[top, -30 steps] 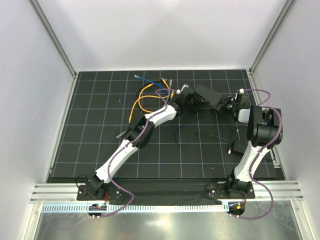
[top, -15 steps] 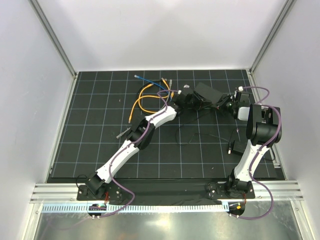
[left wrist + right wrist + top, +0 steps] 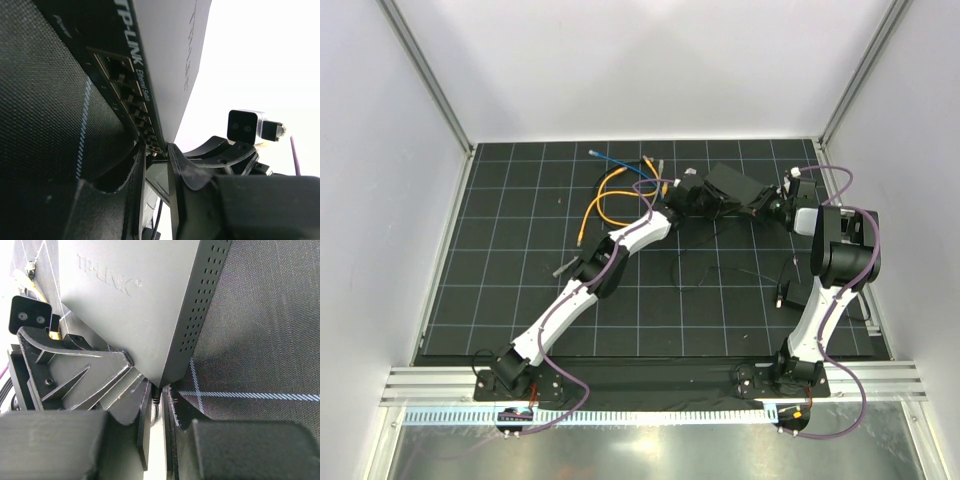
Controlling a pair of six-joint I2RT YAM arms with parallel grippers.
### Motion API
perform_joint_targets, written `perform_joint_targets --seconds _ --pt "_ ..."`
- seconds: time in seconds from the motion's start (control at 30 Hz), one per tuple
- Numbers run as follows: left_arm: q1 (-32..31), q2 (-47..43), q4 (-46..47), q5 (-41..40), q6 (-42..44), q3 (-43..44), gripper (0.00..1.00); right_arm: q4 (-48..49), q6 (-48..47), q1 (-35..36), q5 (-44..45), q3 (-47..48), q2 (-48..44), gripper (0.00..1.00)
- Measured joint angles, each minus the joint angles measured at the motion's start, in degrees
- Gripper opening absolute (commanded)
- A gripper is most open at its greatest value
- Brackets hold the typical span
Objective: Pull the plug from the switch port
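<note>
- Switch [image 3: 735,186] sits toward the rear of the bench [image 3: 520,300], right of centre. It is tipped up off the mat and bracketed by both hands.
- Right hand [image 3: 157,390]: fingers closed on a black lead [image 3: 157,402] where it enters the switch's corner. Judged to be the plug end.
- Left hand [image 3: 156,152]: fingers drawn narrow at the far end of the port row [image 3: 131,97]. Cannot tell whether they clamp the box edge, a plug, or nothing.
- Risk: if the left hand's hold is weak, a pull on the lead drags the whole switch instead of freeing the plug.
- Risk: the grip is on the cord rather than the plug body, so it may slip or strain the lead. An off-axis pull could jam it in the socket.
- Risk: the hands are nearly touching across the box, so a jerk on release could knock them together.
- Room: the right wall [image 3: 920,150] is near the right arm, which limits an outward pull. There is open mat toward the arm bases.
- Orange cables [image 3: 595,205] and a blue cable [image 3: 615,160] lie just left of the left hand. A loose black cord [image 3: 695,268] lies in front and is a snag hazard.
</note>
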Motion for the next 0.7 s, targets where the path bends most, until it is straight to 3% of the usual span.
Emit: perform_joint_targets --seconds 0.33,0.47,0.6,0.7 --pt "0.02 0.02 2.16 0.52 0.04 -0.87 0.23 1.88 -0.55 0.00 -0.42 -1.36 -0.44 0.01" --pt "-0.33 0.33 3.32 0.76 -0.83 -0.90 0.23 0.68 -0.83 1.75 -5.55 -3.10 -0.94 0.01" --pt "-0.44 0.37 4.63 0.61 -0.17 -1.86 0.34 -1.01 -0.87 3.63 -9.01 -3.61 -1.05 0.01" --pt "-0.44 -2.21 7.93 0.74 1.44 -7.37 0.39 -1.81 -0.98 3.67 -9.51 -3.67 -1.18 0.01"
